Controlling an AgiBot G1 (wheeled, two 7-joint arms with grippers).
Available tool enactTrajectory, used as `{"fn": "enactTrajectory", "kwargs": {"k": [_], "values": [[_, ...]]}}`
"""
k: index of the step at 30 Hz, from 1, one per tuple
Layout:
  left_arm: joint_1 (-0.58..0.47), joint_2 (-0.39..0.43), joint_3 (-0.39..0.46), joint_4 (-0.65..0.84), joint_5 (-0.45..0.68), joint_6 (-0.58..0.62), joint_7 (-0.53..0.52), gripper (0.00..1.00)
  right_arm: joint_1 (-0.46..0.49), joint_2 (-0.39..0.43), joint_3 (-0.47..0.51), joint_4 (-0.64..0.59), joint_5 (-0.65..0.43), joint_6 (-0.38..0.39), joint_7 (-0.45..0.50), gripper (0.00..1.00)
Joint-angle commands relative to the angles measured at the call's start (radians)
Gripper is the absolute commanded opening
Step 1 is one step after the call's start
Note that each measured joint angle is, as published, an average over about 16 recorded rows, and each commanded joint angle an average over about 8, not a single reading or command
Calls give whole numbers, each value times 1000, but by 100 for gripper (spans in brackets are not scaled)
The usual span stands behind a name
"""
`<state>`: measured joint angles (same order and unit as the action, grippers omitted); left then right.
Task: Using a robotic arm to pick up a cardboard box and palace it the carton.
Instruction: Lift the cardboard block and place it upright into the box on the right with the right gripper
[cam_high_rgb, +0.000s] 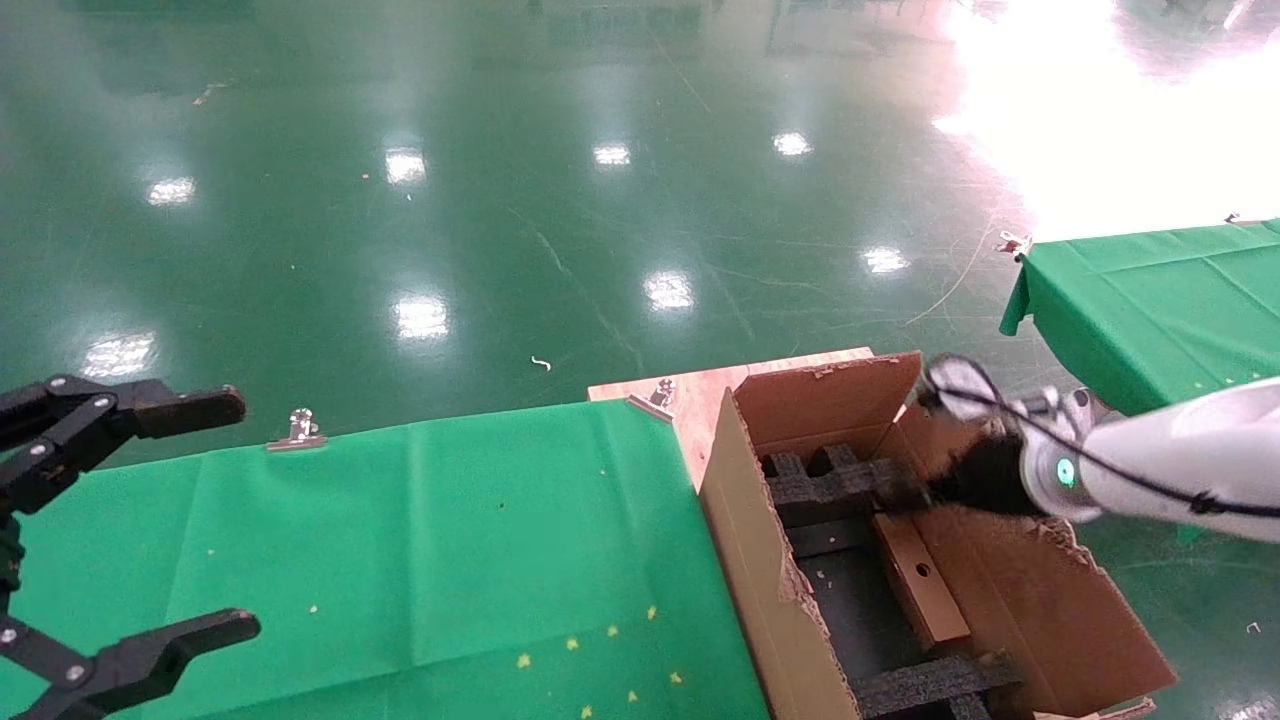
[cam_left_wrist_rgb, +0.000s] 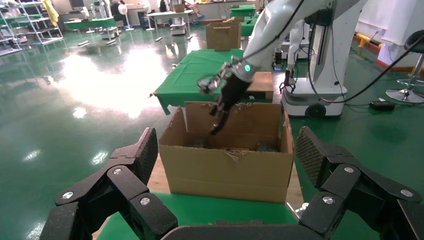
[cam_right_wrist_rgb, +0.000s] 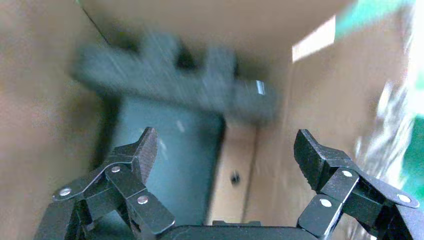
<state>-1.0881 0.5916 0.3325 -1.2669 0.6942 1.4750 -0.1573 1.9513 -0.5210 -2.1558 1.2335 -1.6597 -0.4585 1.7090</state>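
Blur smears the carton's (cam_high_rgb: 770, 560) far end in the right wrist view. Inside it lie black foam blocks (cam_high_rgb: 830, 485) and the cardboard box (cam_high_rgb: 918, 578), along its right wall. The right gripper (cam_right_wrist_rgb: 225, 155) hangs above, fingers spread and empty; the left gripper (cam_high_rgb: 150, 520) idles open over the table (cam_high_rgb: 400, 560).

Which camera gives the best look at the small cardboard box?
The head view: the small box lies in the carton, against its right wall, with its hole showing. The right wrist view shows it blurred beyond the open right gripper. The left wrist view hides it behind the carton's wall.

Glossy green floor (cam_high_rgb: 500, 200), green-clothed tables (cam_high_rgb: 1150, 300), bright glare
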Motion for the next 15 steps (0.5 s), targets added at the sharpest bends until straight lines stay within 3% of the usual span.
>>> {"fn": "enactTrajectory", "kwargs": {"k": [1,8,15], "values": [[0,0,0,0,0,0,0,100,38,26,15,49,-5,15,-15,100],[0,0,0,0,0,0,0,100,101,48,81,126,129,21,-151,100],[0,0,0,0,0,0,0,100,132,53,173,134,369,-80,-384,100]]}}
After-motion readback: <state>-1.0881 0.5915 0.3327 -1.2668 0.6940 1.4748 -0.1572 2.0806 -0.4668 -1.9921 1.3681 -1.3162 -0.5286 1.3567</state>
